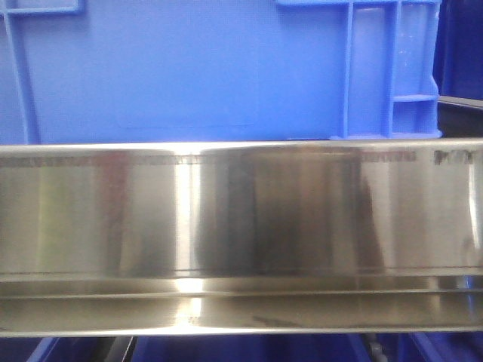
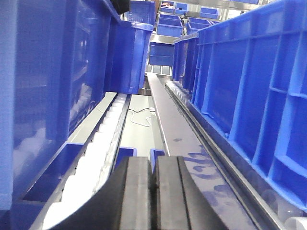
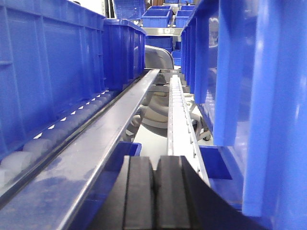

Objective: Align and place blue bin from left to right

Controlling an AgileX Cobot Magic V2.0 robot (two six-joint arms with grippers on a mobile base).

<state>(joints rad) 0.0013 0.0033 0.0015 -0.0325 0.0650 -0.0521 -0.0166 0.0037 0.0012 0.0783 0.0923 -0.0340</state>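
A blue bin (image 1: 189, 68) fills the top of the front view, its ribbed corner at the right, standing just behind a steel rail. In the left wrist view, blue bins line both sides: one close on the right (image 2: 249, 86), another on the left (image 2: 43, 96). My left gripper (image 2: 153, 165) is shut between them, its black pads together with nothing held. In the right wrist view my right gripper (image 3: 154, 163) is also shut and empty, between a bin on the left (image 3: 48, 72) and a bin wall close on the right (image 3: 273, 105).
A shiny steel rail (image 1: 241, 219) spans the front view below the bin. White roller tracks (image 2: 96, 153) and a flat steel rail (image 2: 177, 129) run away from me. A cable (image 2: 139, 117) lies on the floor. More blue bins (image 3: 160, 17) are stacked far back.
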